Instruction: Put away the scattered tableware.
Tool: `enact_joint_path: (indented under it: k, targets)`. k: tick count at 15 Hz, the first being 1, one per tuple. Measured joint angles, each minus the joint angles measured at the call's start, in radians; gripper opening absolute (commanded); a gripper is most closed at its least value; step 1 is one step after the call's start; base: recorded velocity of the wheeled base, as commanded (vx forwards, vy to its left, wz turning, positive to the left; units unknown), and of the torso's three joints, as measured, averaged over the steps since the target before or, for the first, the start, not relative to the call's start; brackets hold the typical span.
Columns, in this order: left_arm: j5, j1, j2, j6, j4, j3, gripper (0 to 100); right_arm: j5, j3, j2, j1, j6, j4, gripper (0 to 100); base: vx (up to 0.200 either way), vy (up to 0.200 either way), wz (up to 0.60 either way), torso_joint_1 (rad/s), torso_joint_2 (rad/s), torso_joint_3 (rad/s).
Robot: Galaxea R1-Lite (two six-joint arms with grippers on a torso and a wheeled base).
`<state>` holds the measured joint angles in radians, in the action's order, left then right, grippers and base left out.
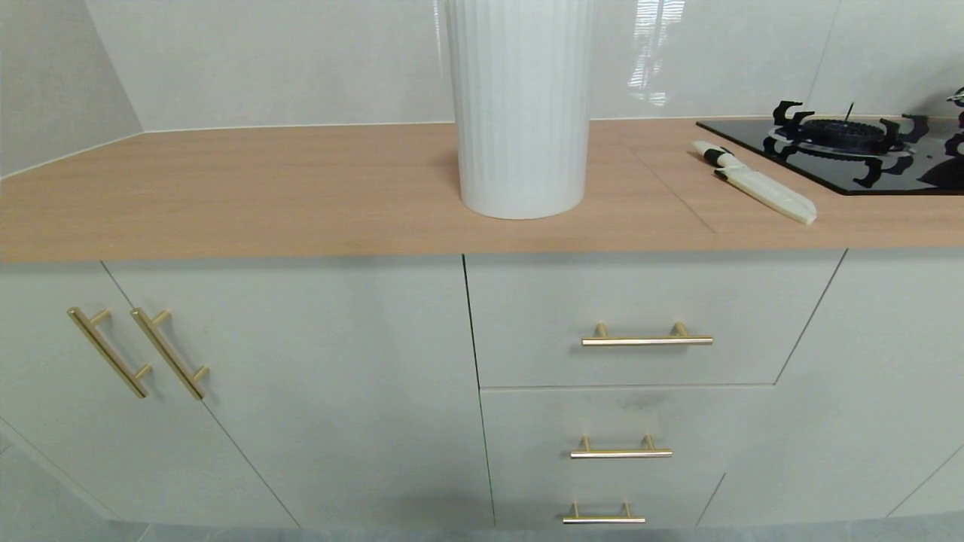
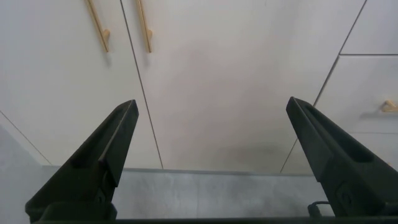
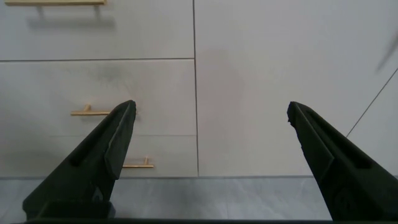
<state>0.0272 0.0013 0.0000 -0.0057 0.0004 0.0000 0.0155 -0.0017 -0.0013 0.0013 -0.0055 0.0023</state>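
A white knife [image 1: 755,183] with a black band on its handle lies on the wooden countertop [image 1: 263,188] at the right, beside the hob. A tall white ribbed container [image 1: 521,105] stands in the middle of the counter. My left gripper [image 2: 211,112] is open, low in front of the cabinet doors, with nothing between its fingers. My right gripper [image 3: 211,115] is open too, facing the drawer fronts near the floor, holding nothing.
A black gas hob [image 1: 843,150] sits at the counter's far right. Below are several closed drawers with gold handles [image 1: 646,339] and two cabinet doors with gold handles [image 1: 139,350]. Grey floor [image 2: 205,196] lies under the cabinets.
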Motion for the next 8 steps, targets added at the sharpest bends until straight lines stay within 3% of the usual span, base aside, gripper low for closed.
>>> enact_joint_path:
  k: [4, 8]
  targets:
    - [0.0, 0.0, 0.0, 0.0, 0.0, 0.0, 100, 0.0, 0.0, 0.0, 0.0, 0.0, 0.0, 100, 0.0, 0.0, 0.0, 0.077, -0.24, -0.281]
    - [0.0, 0.0, 0.0, 0.0, 0.0, 0.0, 100, 0.0, 0.0, 0.0, 0.0, 0.0, 0.0, 100, 0.0, 0.0, 0.0, 0.134, -0.55, -0.316]
